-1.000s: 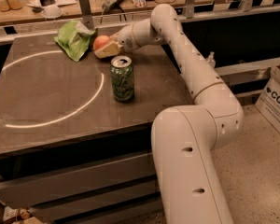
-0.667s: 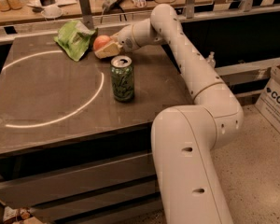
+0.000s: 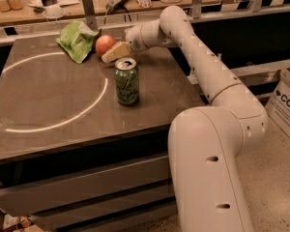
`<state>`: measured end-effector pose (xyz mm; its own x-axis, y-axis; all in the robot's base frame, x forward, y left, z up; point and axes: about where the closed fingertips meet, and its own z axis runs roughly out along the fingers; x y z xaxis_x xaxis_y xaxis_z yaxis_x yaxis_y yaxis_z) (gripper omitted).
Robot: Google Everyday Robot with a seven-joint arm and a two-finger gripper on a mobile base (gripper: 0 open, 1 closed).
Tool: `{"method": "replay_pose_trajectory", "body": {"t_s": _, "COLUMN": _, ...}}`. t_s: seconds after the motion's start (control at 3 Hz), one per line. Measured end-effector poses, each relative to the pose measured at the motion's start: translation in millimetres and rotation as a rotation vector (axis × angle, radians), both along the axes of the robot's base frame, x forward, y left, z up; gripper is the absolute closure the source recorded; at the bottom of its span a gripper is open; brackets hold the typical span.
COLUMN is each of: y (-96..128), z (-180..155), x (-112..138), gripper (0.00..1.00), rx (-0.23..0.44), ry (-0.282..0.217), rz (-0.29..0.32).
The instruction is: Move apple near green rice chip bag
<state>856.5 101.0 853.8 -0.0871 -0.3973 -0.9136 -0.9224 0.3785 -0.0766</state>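
The arm is seen to have shifted and the tool to have opened over the last second. The apple (image 3: pixel 105 44) is found in the upper left of the frame at the same spot as before, resting on the counter (image 3: pixel 63 110) and touching, or all but touching, the right edge of the green rice chip bag (image 3: pixel 76 41). The bag has not been shifted either. The tool (image 3: pixel 113 53) is held low against the lower right side of the apple, above the green soda can (image 3: pixel 127 81) in the picture, and a very slight drift to the right can be made out in it. The tool is apart, not together or clamped on the apple. From this it may be judged that the apple has been brought to its place beside the bag. What appears to be left is for the tool to be drawn back without the fruit being rolled away or the can being knocked.
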Motion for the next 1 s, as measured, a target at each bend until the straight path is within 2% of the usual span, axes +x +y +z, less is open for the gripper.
{"method": "replay_pose_trajectory", "body": {"t_s": 0.33, "y": -41.4, "z": 20.0, "x": 3.5, "gripper": 0.0, "rx": 0.0, "ry": -0.066, "rz": -0.116}}
{"method": "replay_pose_trajectory", "body": {"t_s": 0.67, "y": -124.1, "z": 44.2, "x": -2.7, "gripper": 0.0, "rx": -0.059, "ry": -0.131, "rz": -0.292}}
{"method": "replay_pose_trajectory", "body": {"t_s": 1.0, "y": -197.0, "z": 77.4, "x": -14.7, "gripper": 0.0, "rx": -0.147, "ry": -0.204, "rz": -0.476}}
